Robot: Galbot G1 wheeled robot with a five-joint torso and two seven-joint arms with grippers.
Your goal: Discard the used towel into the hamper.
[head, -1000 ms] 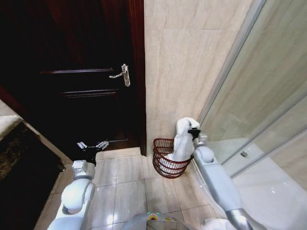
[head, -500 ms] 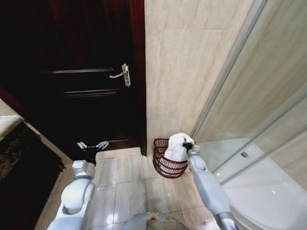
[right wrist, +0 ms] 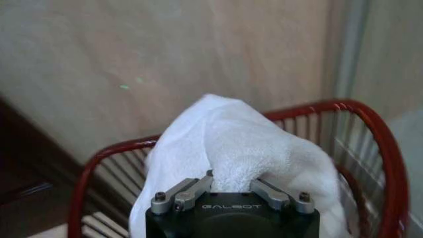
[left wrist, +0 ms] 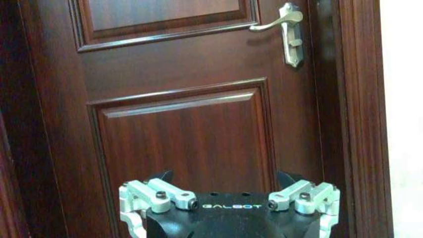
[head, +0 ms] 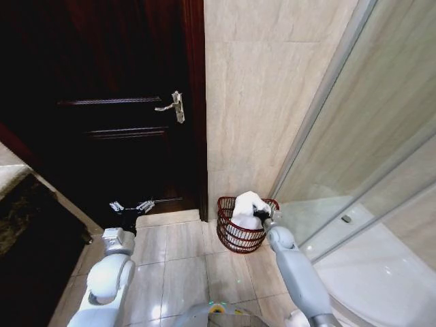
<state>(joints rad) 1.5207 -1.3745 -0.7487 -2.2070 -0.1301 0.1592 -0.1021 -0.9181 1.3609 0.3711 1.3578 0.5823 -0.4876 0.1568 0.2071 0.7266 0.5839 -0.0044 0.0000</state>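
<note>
- The right gripper (head: 259, 216) pinches the soft white terry towel (head: 246, 206), bunched inside the hamper (head: 238, 240).
- The hamper is round, of thin red-brown bars.
- The left gripper (head: 131, 206) hangs open by the dark wooden door (head: 116, 109).

White towel (head: 246, 207); red-brown barred hamper (head: 235, 238); dark brown door (head: 116, 102); beige wall tiles (head: 266, 88).

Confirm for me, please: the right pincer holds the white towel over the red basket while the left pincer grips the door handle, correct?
Not quite. The left pincer hangs open, low before the dark door, apart from the door handle, as the left wrist view shows. The right pincer does hold the white towel over the red basket.
</note>
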